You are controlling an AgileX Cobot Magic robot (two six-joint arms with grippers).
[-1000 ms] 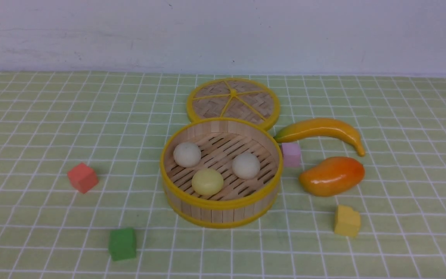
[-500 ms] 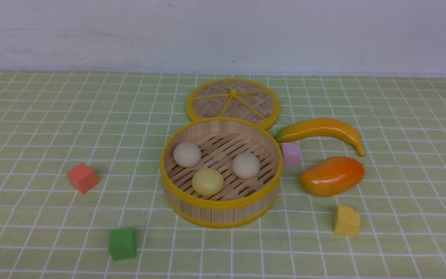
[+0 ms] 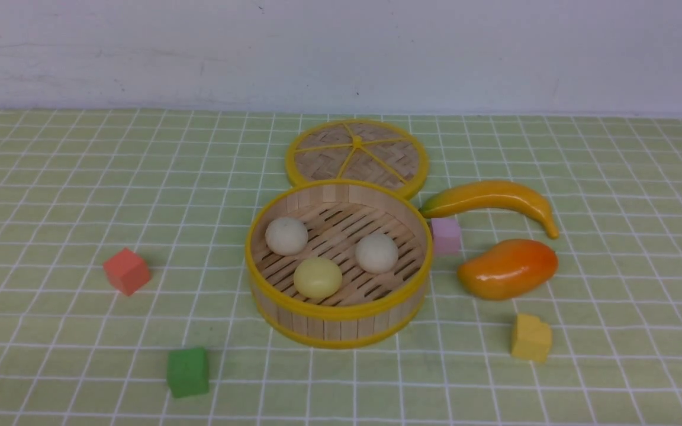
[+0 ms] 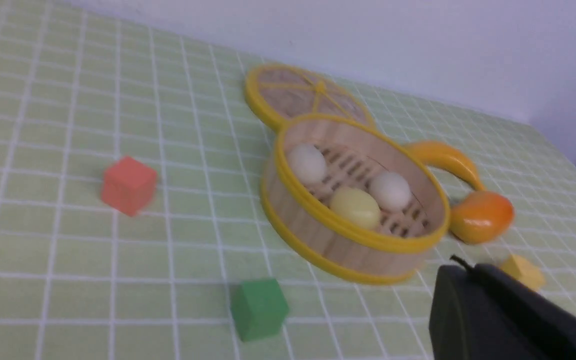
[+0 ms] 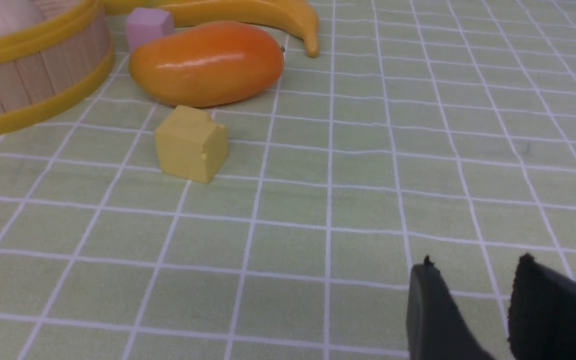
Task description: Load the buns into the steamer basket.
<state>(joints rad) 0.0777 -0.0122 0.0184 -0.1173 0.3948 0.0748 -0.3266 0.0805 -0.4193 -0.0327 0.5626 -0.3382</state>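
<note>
Neither arm shows in the front view; each gripper appears only as dark fingertips cut off at the edge of its own wrist picture. The left gripper (image 4: pixel 473 280) is a single black mass with no gap visible between the fingers, so it is closed and empty, hanging above the checked green cloth (image 3: pixel 80 177) near the yellow cube (image 3: pixel 531 338); that wrist picture is somewhat blurred. The right gripper (image 5: pixel 473 280) shows two tips with a clear gap between them, parted and holding nothing, low over bare cloth, well apart from the yellow cube and the mango (image 3: pixel 507 268). The right wrist view cuts off most of the steamer basket (image 3: pixel 276 307), showing just its wall and the top of one bun. All three buns (image 3: pixel 317 277) lie on the slatted floor inside the basket (two off-white, one pale yellow), apart from one another; the basket hides the near edge of the woven lid (image 3: pixel 357 151) behind it, and part of the pink cube (image 3: pixel 446 235) beside the banana (image 3: pixel 489 200).
</note>
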